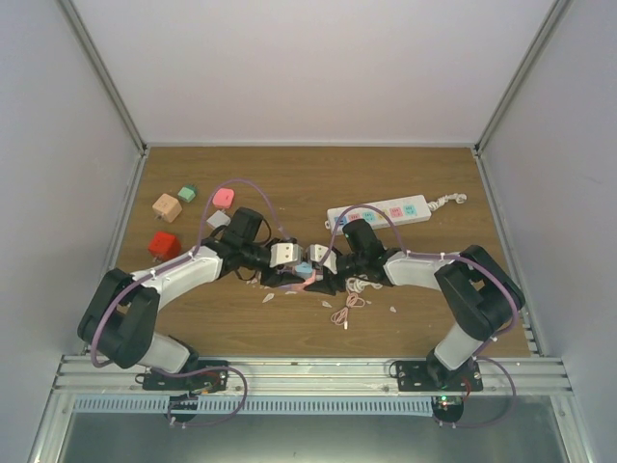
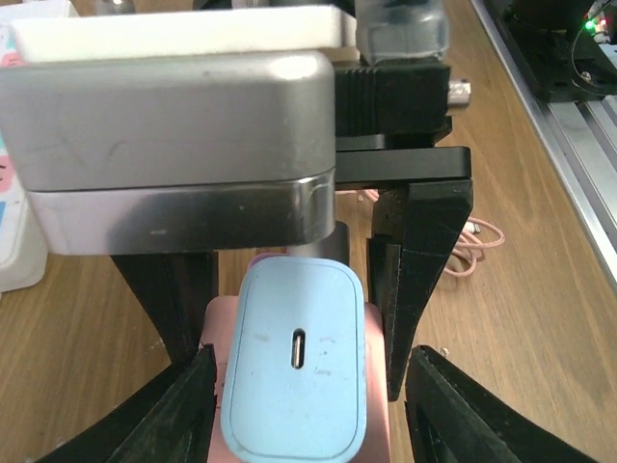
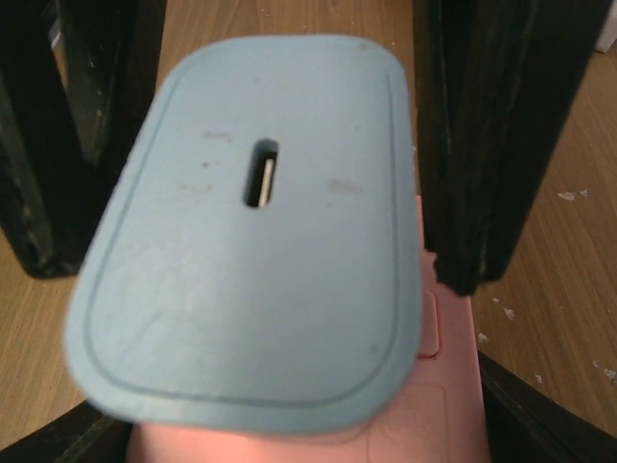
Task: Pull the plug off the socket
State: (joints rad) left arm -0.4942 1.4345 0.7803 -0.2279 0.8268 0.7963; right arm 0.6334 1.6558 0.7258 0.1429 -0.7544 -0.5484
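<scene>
The left gripper point(image 2: 308, 391) is bracketing the blue USB-C plug point(image 2: 294, 376), one finger on each side. The right gripper point(image 3: 294, 434) is flanking the pink socket block below the plug (whether either one is actually pinching, I cannot tell). The plug is sitting seated in a pink socket block point(image 3: 445, 386) at the middle of the wooden table point(image 1: 289, 183). A white power strip point(image 1: 378, 213) is lying well behind.
</scene>
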